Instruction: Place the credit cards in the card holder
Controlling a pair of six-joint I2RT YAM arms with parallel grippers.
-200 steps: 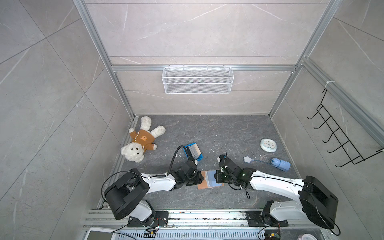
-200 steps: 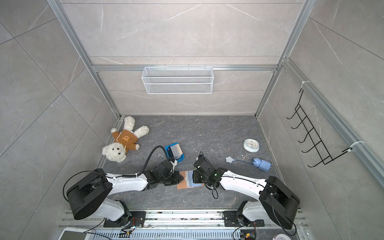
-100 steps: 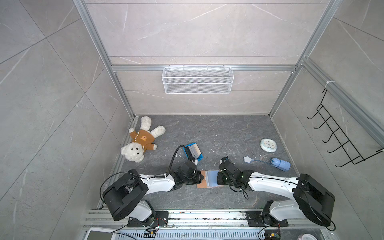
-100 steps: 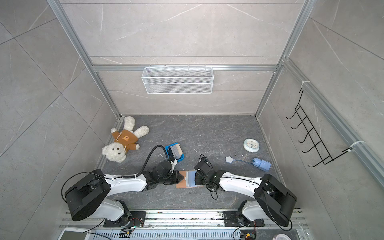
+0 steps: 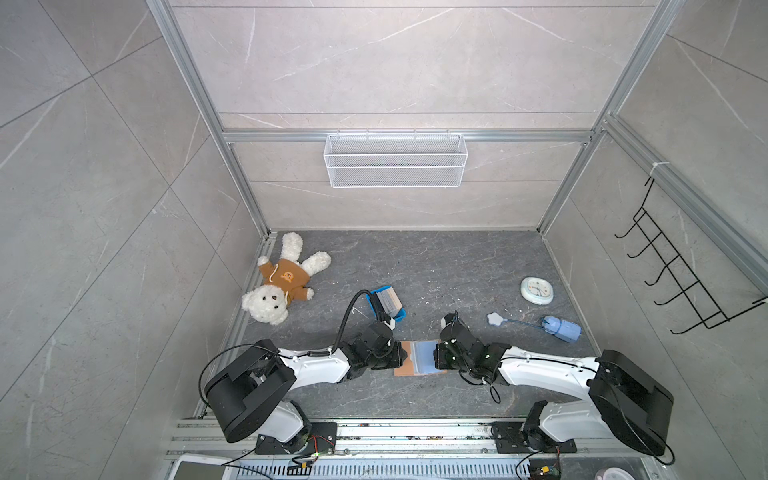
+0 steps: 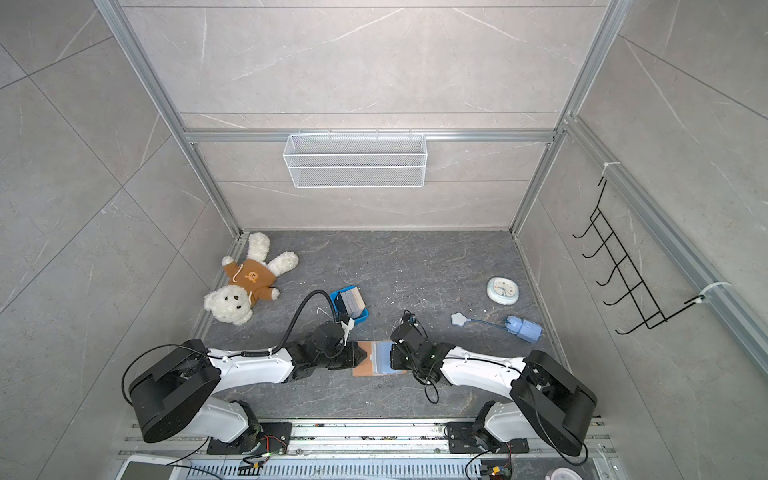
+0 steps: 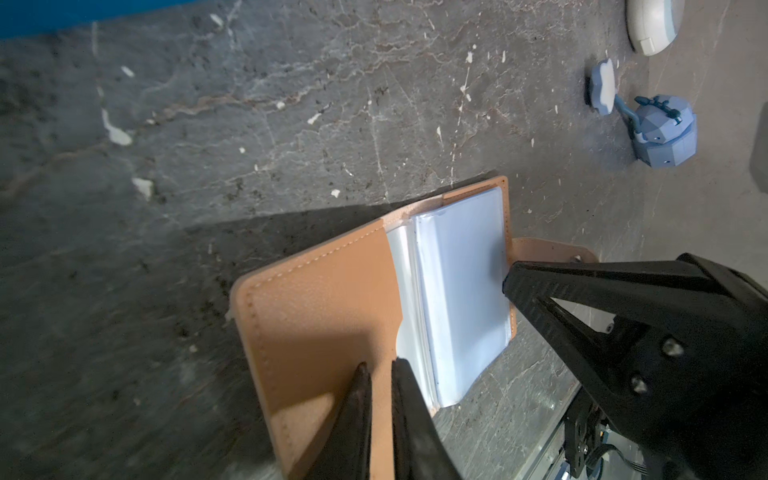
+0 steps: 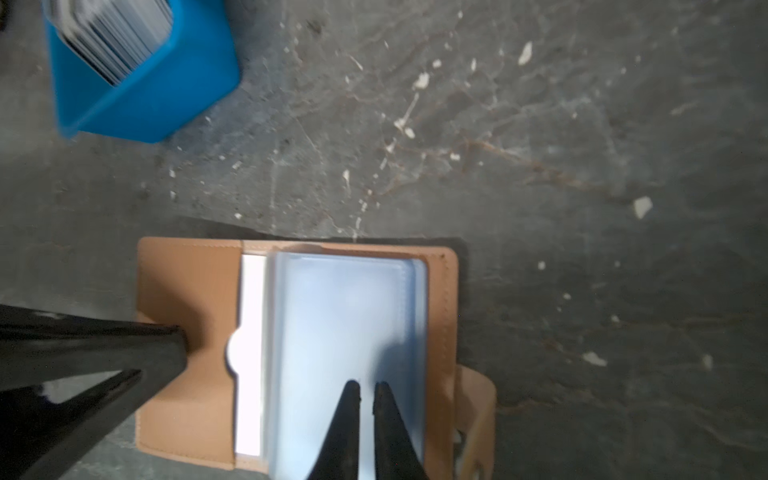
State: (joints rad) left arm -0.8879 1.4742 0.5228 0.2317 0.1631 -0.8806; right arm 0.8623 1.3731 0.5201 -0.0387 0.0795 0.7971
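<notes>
The left gripper (image 7: 378, 368) and right gripper (image 8: 365, 388), both clenched empty, pin the holder (image 8: 187, 282) open; the cards (image 8: 120, 33) sit in the far tray (image 8: 166, 108), seemingly none sleeved.

The dark grey, marble-veined tabletop (image 5: 457, 266) is flecked with small white chips. On it lie a white plush teddy bear in a brown hoodie (image 5: 282, 286) at the left, a small blue rectangular plastic tray (image 5: 398, 318) mid-table, and an open tan leather-like card holder (image 5: 405, 365) nearer the front. At the right are a round white clock (image 5: 537, 290) and a pale blue plastic toy (image 5: 561, 328).

A lab test cell: aluminium frame (image 5: 399, 136), tiled panels (image 5: 395, 62).
</notes>
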